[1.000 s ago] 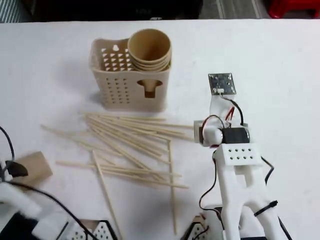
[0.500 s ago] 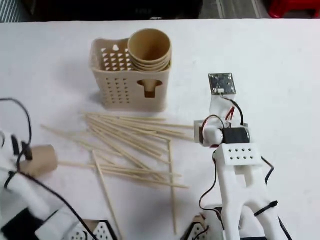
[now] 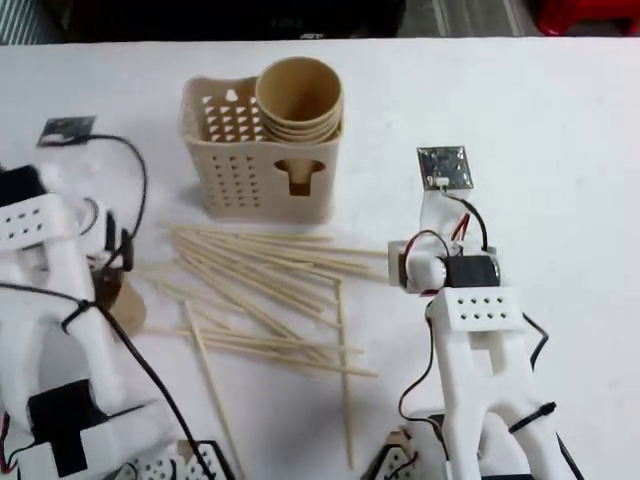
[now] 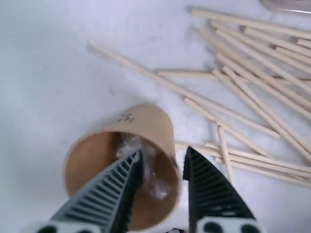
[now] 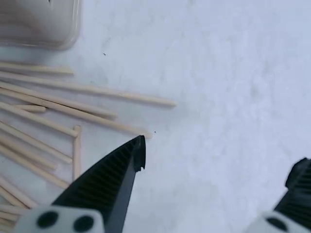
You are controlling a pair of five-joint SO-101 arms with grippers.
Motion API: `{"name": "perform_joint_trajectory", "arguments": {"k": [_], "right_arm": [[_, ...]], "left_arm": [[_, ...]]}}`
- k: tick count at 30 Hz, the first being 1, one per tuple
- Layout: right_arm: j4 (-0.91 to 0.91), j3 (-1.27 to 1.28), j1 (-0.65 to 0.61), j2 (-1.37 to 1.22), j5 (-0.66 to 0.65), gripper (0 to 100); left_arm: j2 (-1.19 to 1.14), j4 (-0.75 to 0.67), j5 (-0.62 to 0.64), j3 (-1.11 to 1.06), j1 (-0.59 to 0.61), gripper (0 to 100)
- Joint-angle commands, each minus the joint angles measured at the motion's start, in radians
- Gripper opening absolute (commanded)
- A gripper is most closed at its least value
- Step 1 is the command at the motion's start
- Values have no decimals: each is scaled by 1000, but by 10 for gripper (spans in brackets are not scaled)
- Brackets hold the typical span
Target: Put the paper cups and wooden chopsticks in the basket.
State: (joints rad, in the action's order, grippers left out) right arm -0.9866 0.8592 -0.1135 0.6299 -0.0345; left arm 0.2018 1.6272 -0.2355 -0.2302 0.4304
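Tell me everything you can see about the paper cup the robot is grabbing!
The paper cup is plain brown paper, round, and tipped over so its open mouth faces the left wrist camera. Something clear and crinkly sits inside. The left gripper pinches its rim, one of the fingers inside and one outside. It is beside the edge of the chopsticks. Whether it touches the table is unclear.

Chopsticks (image 3: 262, 288) sprawl across mid-frame below the basket (image 3: 240, 185), whose left compartment seems free beside the stacked cups (image 3: 300, 92). The left arm (image 3: 40, 265) blocks the left edge; bare table (image 3: 570, 130) at upper right allows passage.
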Motion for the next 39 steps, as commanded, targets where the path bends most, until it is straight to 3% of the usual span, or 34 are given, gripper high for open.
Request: {"name": "perform_joint_trajectory", "arguments": {"k": [1,9,18,23,26,32,34,39], "right_arm": [[15,-8,-5,2,0,440],[15,-8,-4,2,0,440],[15,-8,-2,2,0,440],[15,-8,-2,2,0,440],[15,-8,-2,2,0,440],[15,-8,-4,2,0,440],[15,-8,-4,2,0,440],[15,-8,-7,2,0,440]], "left_arm": [[8,43,28,106,-107,72],[7,37,21,84,-173,33],[16,68,20,84,-166,184],[79,58,14,77,-76,195],[82,57,-58,57,-21,193],[44,-115,-92,-149,-5,191],[36,-187,-92,-221,-5,176],[41,-236,-87,-250,-7,15]]}}
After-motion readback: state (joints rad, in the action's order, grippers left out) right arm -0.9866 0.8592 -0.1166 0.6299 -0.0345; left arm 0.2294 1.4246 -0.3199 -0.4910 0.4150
